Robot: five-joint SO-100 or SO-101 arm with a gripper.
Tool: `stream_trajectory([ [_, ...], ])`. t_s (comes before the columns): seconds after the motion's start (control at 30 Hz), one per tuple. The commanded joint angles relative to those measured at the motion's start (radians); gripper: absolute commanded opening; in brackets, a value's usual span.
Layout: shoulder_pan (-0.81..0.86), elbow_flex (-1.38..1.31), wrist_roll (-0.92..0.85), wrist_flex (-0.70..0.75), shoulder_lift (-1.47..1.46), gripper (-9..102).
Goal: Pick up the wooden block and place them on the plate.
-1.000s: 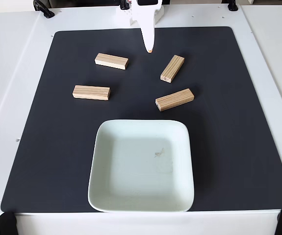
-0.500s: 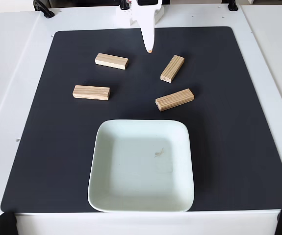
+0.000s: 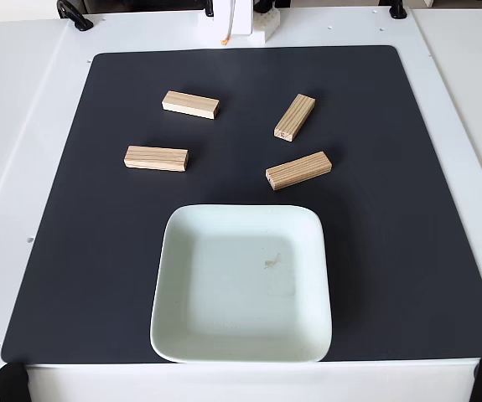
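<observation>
4 pale striped wooden blocks (image 3: 190, 105) lie untouched toward the worktop's far edge, the mint-white square plate (image 3: 182, 335) empty; white claw (image 3: 224, 38) state indiscernible.

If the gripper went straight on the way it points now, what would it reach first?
Probably the bare black mat; the gripper points down at the top edge, though depth is unclear.

Plate (image 3: 241, 347) at mat's (image 3: 391, 209) near edge, four blocks behind it: two left (image 3: 190, 105) (image 3: 156, 157), two right (image 3: 295, 116) (image 3: 298, 170), all apart.
</observation>
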Motion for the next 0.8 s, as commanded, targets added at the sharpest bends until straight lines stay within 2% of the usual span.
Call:
stream_trajectory([
  [0.0, 0.052, -0.314, -0.002, 0.161, -0.202, 1],
  [0.2, 0.186, -0.565, -0.008, 0.316, -0.469, 1],
  [0.37, 0.253, -0.568, -0.008, 0.305, -0.641, 1],
  [0.63, 0.259, -0.581, -0.035, 0.301, -0.873, 1],
  [0.77, 0.288, -0.561, -0.066, 0.196, -0.934, 1],
])
